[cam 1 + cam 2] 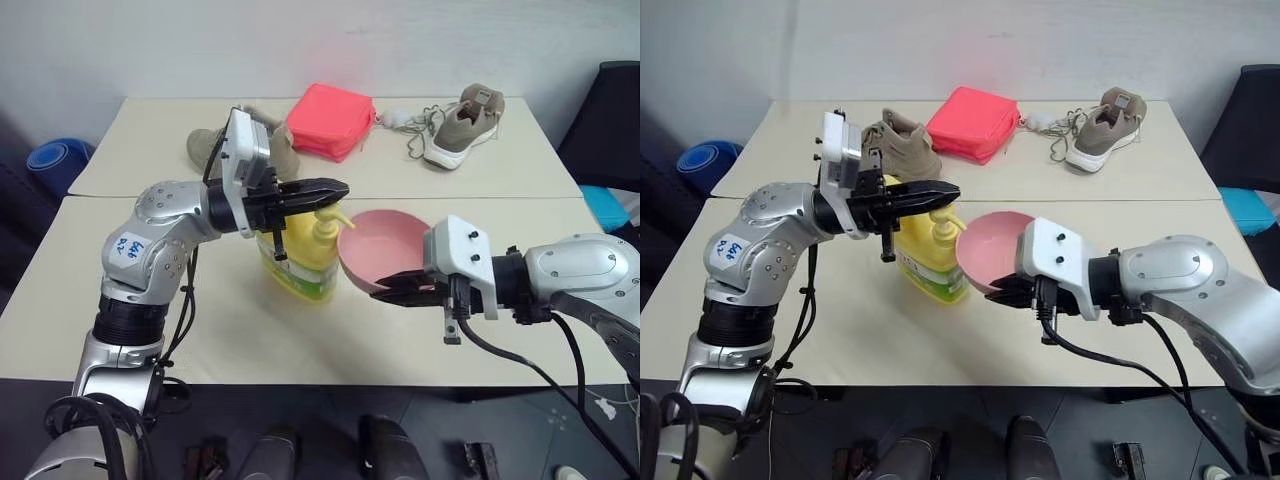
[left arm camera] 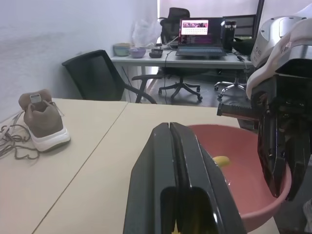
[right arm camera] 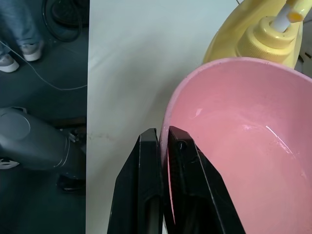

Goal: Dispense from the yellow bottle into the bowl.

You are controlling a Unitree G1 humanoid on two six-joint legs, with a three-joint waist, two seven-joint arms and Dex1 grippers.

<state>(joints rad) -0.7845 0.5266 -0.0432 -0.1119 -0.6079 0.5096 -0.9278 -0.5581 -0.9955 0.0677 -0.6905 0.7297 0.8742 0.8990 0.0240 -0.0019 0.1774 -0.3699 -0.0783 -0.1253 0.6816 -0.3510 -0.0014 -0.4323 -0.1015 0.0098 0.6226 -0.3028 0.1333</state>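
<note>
The right gripper is clamped on the rim of the bowl, holding it tilted just beside the yellow bottle. The left gripper, fingers pressed together, hovers directly over the bottle's pump.

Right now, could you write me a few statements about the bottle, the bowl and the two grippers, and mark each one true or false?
1. The right gripper is shut on the rim of the pink bowl. True.
2. The left gripper is wide open. False: its fingers are shut, above the pump of the yellow bottle.
3. The bowl is held tilted beside the bottle's pump. True.
4. The bowl stands on the far table next to the shoe. False: it is by the bottle, at the near table.
</note>
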